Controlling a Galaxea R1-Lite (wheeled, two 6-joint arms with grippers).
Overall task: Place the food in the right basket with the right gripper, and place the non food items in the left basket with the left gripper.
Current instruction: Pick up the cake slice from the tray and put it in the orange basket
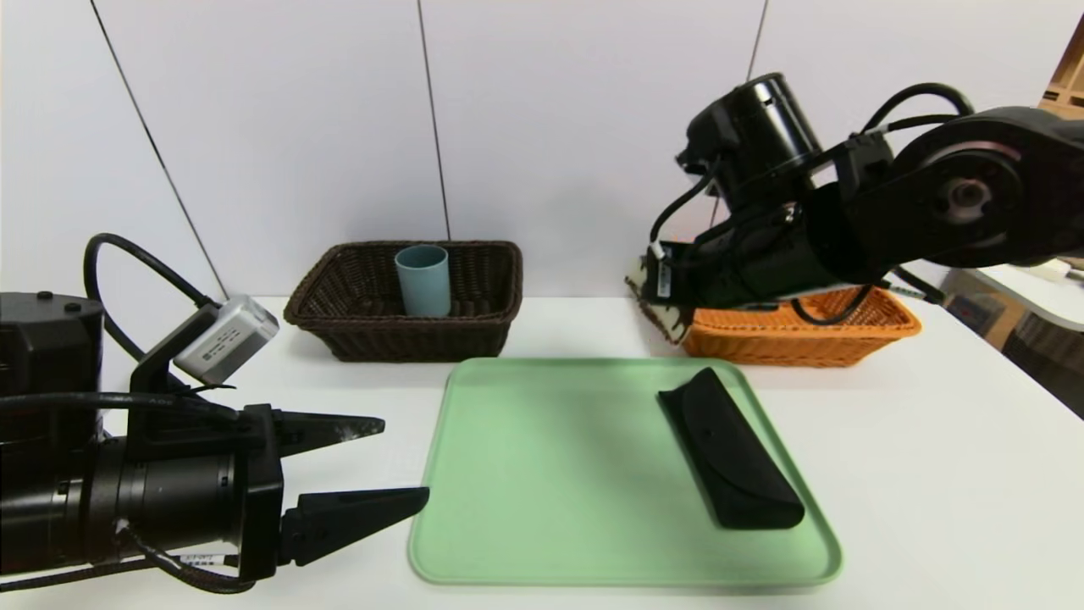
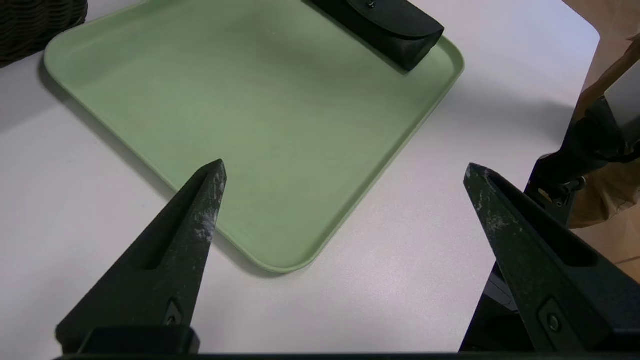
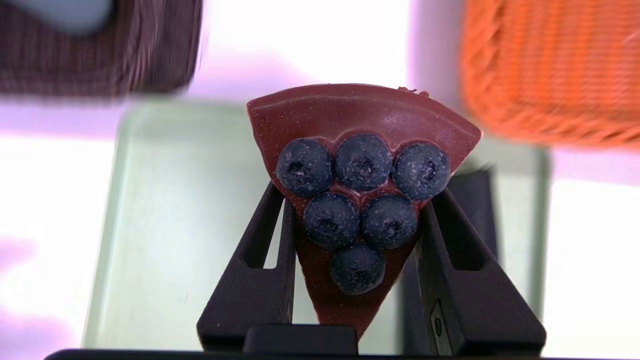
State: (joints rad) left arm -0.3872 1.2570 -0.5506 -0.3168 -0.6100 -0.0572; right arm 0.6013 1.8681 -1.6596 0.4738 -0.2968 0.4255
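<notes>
Blueberry-topped cake slice (image 3: 357,200) is clamped between the fingers of the right gripper (image 3: 357,210), above the counter (image 1: 931,474), beside the orange basket (image 1: 796,343). Nearer, the left gripper (image 1: 406,462) hovers, fingers apart, left of the green tray (image 1: 559,474) bearing a black case (image 1: 737,457). Farther back, the brown basket (image 1: 415,343) holds a blue cup (image 1: 425,284).

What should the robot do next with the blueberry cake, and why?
I think the right gripper should move a little to its right, over the orange basket, before letting go. Its fingers pinch the blueberry cake slice, which is food, but the slice hangs beside that basket, not above it.
</notes>
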